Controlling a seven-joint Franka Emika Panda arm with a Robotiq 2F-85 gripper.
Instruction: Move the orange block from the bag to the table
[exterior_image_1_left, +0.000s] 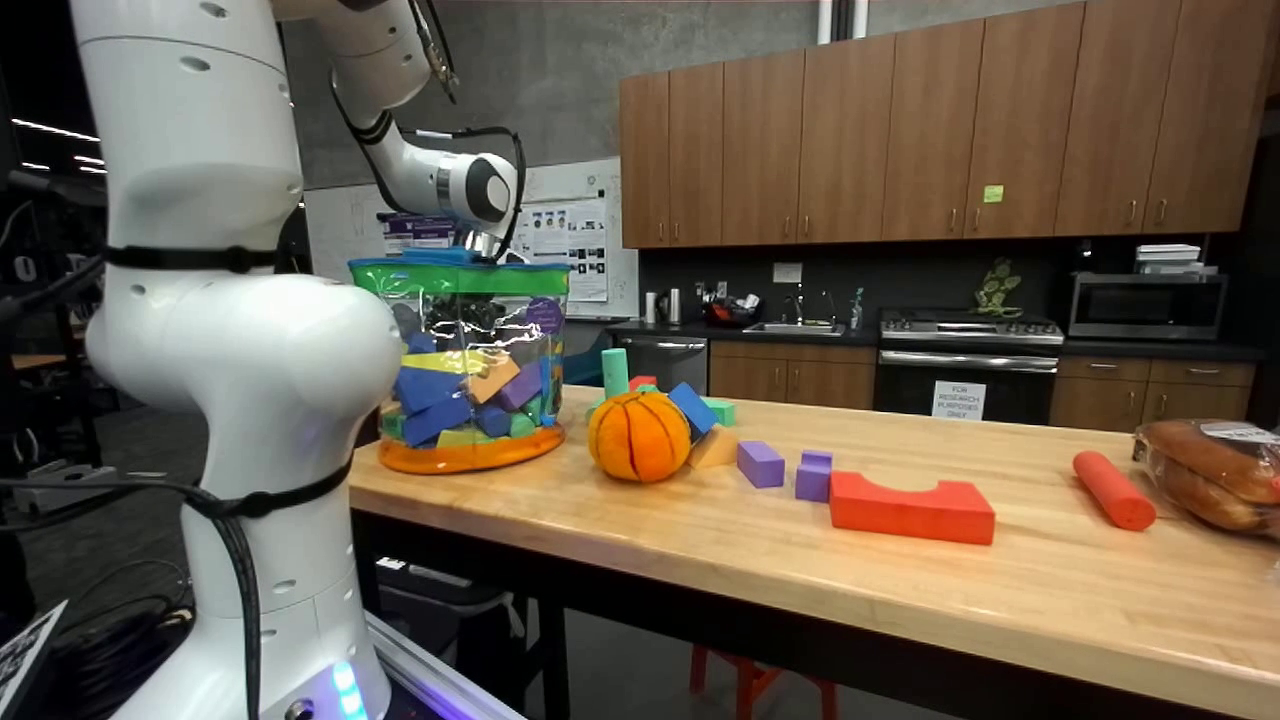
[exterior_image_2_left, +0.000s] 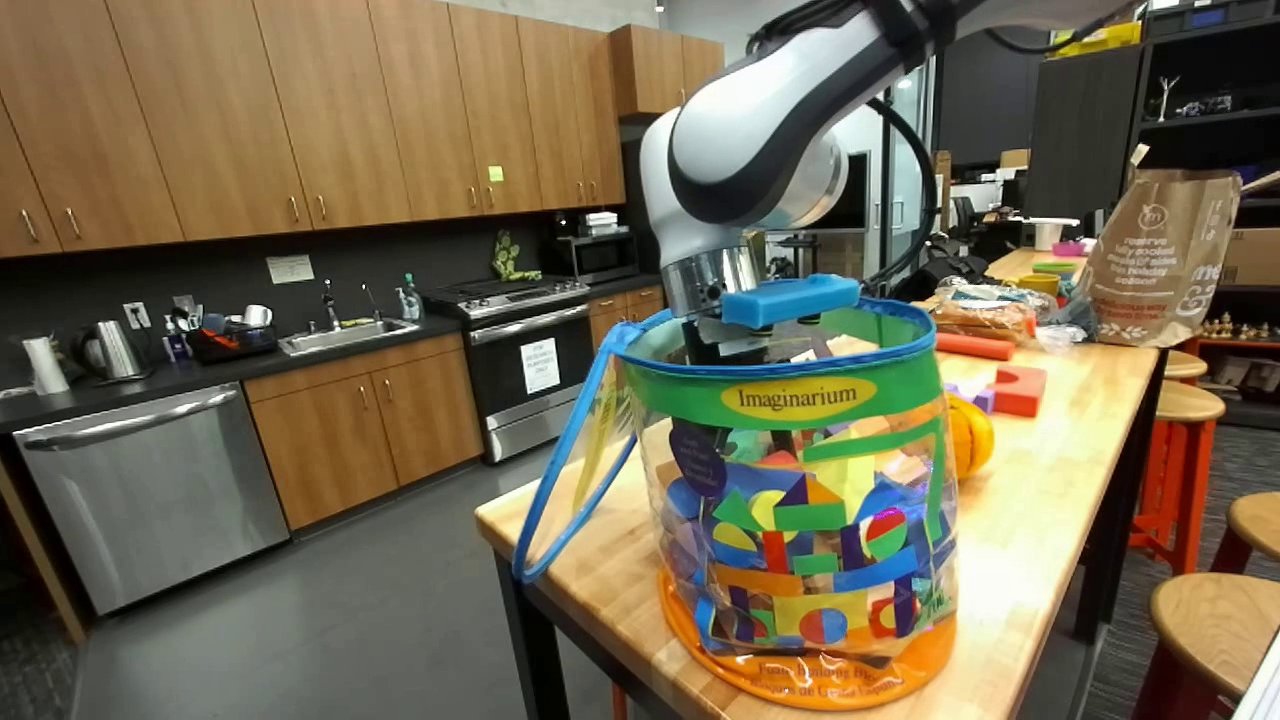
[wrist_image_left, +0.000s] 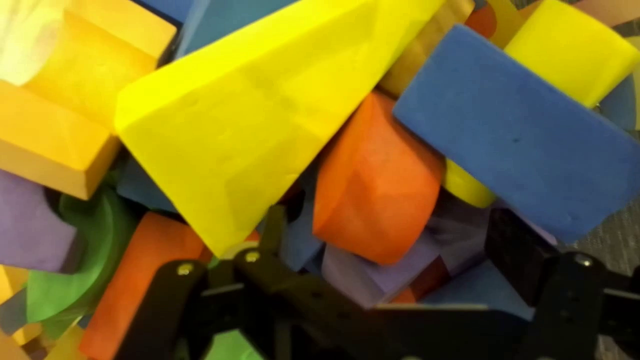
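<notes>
The bag (exterior_image_1_left: 470, 278) stands upright on the near end of the light wood table (exterior_image_1_left: 800, 560). It is clear plastic with a green rim and orange base, and it also shows in an exterior view (exterior_image_2_left: 700, 397). It holds many foam blocks. In the wrist view an orange block (wrist_image_left: 377, 185) with a pointed, curved shape lies among them, between a long yellow block (wrist_image_left: 240, 125) and a blue block (wrist_image_left: 520, 130). My gripper (wrist_image_left: 392, 242) is inside the bag, open, its fingers apart on either side below the orange block. I cannot pick out this block in the exterior views.
An orange pumpkin ball (exterior_image_1_left: 640, 436) sits beside the bag. Purple blocks (exterior_image_1_left: 760, 464), a red arch block (exterior_image_1_left: 912, 507), a red cylinder (exterior_image_1_left: 1113, 490) and packed bread (exterior_image_1_left: 1215, 470) lie along the table. The bag's blue-edged lid (exterior_image_2_left: 575, 510) hangs open at its side.
</notes>
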